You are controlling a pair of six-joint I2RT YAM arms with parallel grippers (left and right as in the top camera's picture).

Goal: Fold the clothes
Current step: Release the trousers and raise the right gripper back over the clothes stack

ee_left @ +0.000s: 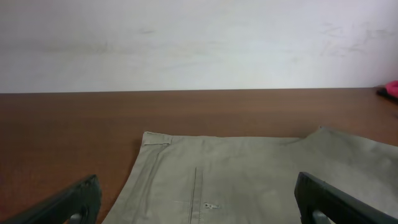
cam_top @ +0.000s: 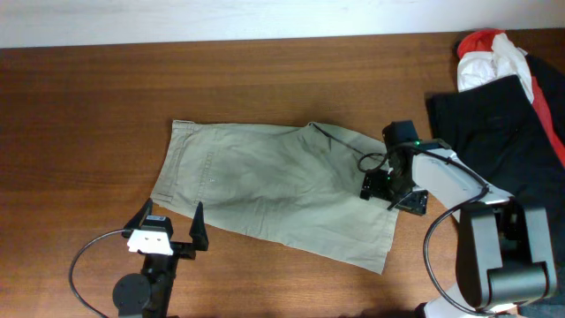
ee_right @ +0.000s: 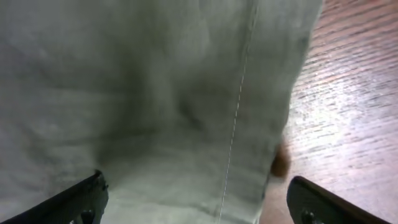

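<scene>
The khaki-beige shorts [cam_top: 274, 185] lie spread flat on the wooden table, waistband to the left, leg hem to the lower right. My left gripper [cam_top: 169, 221] is open at the shorts' near left edge, just in front of the waistband; its view shows the shorts [ee_left: 249, 177] between its spread fingers [ee_left: 199, 205]. My right gripper [cam_top: 381, 187] is open and hangs low over the shorts' right end; its view shows the cloth and a stitched seam [ee_right: 186, 106] between its fingers [ee_right: 196, 202]. A black garment [cam_top: 499, 124] and a red-and-white one [cam_top: 490, 57] lie at the far right.
The wooden table [cam_top: 88, 106] runs to a white wall at the back. The black and red-and-white garments are heaped at the right rear corner next to the right arm's base [cam_top: 499, 265]. A cable loops by the left arm's base [cam_top: 141, 291].
</scene>
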